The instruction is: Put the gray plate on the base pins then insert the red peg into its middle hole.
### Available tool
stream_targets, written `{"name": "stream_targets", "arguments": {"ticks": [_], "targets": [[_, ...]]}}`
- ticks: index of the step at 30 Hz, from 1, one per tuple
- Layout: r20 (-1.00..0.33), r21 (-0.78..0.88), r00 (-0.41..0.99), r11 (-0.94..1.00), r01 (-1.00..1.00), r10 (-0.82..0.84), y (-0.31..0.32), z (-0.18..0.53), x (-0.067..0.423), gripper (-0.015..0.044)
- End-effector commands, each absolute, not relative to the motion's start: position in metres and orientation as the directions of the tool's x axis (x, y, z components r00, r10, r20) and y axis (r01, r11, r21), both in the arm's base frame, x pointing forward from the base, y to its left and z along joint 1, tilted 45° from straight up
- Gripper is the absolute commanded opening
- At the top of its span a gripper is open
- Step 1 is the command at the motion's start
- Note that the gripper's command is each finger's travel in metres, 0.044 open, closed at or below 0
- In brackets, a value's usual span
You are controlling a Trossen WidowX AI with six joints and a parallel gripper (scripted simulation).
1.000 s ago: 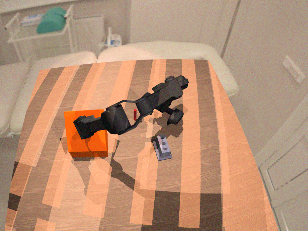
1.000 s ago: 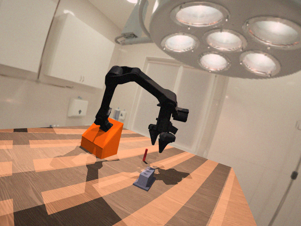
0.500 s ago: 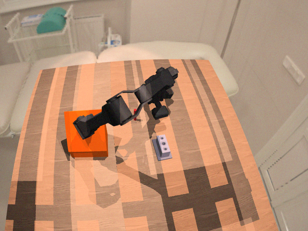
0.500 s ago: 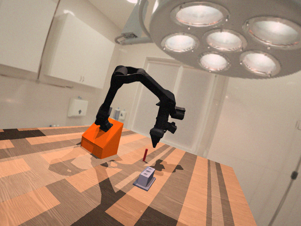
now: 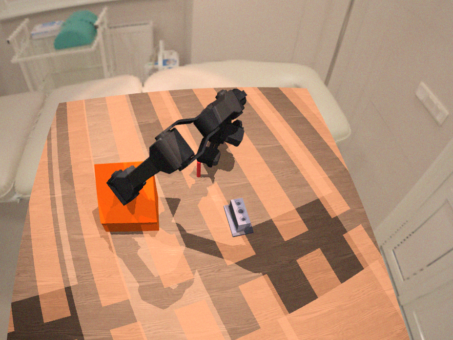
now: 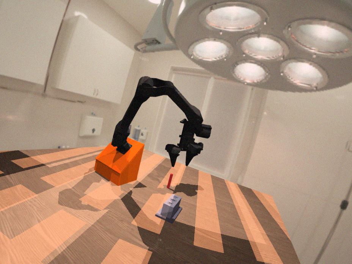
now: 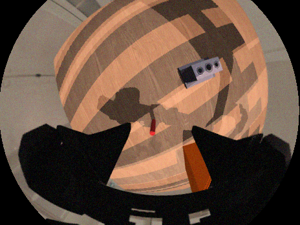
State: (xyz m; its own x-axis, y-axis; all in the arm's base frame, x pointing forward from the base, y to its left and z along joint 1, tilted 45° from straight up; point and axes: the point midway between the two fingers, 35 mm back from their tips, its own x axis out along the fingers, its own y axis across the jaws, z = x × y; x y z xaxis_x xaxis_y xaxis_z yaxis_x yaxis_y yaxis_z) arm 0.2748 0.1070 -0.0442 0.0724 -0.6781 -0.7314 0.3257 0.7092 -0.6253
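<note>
The gray plate (image 5: 244,224) (image 7: 205,74) lies flat on top of the gray base (image 5: 239,232) (image 6: 169,219), forming one block with three holes in a row. The middle hole looks empty; whether the pins fill the outer holes is too small to tell. The red peg (image 5: 198,169) (image 6: 170,181) (image 7: 152,127) stands upright on the table, away from the base and nearer the orange block. My gripper (image 6: 180,165) (image 7: 162,127) is open and empty, pointing down above the peg. In the wrist view the peg shows between the fingertips, farther off and slightly left of centre.
The orange block (image 5: 128,216) (image 6: 130,173) (image 7: 195,165) stands at the arm's mount, left of the peg in the top and exterior views. The striped wooden table (image 5: 204,318) (image 6: 99,235) carries dark shadows of the arm. A large lamp (image 6: 272,76) hangs in the background.
</note>
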Motion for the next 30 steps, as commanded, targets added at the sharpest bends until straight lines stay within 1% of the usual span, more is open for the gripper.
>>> {"name": "stream_targets", "arguments": {"ticks": [1,21,25,30], "targets": [[-0.716,-0.341,0.055,0.416,0.843,-0.696,0.122,-0.077,0.230,0.0440],[-0.716,-0.338,0.055,0.414,0.845,-0.696,0.122,-0.077,0.230,0.0440],[-0.715,-0.338,0.055,0.414,0.845,-0.697,0.104,-0.094,0.232,0.0440],[-0.715,-0.338,0.055,0.414,0.845,-0.697,0.103,-0.096,0.232,0.0440]]}}
